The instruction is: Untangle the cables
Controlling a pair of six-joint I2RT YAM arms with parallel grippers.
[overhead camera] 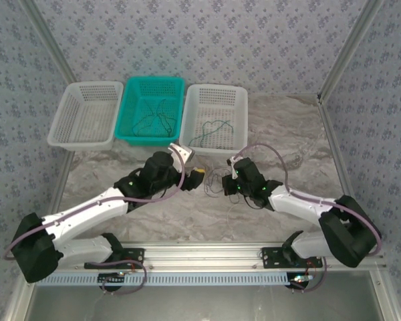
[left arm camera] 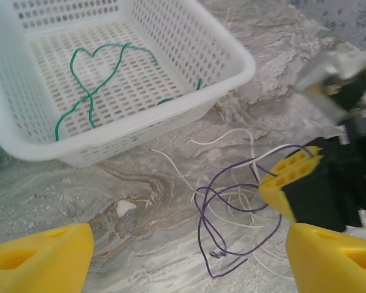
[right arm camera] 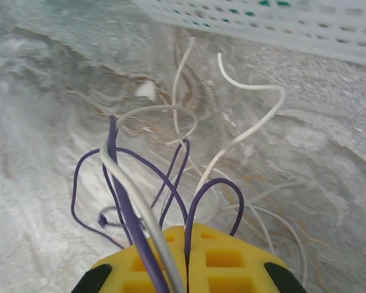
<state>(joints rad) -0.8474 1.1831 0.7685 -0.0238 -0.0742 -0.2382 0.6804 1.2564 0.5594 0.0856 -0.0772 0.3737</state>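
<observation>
A loose tangle of purple cable and white cable lies on the marble table, in front of the right white basket. My right gripper is shut on a loop of the purple cable, with a white cable running over its yellow fingers. My left gripper hangs open just left of the tangle, with nothing between its fingers. A green cable lies in the right white basket. Dark thin cables lie in the teal basket.
Three baskets stand in a row at the back: a white basket on the left, the teal one in the middle, the white one on the right. Metal frame posts and patterned walls close in the sides.
</observation>
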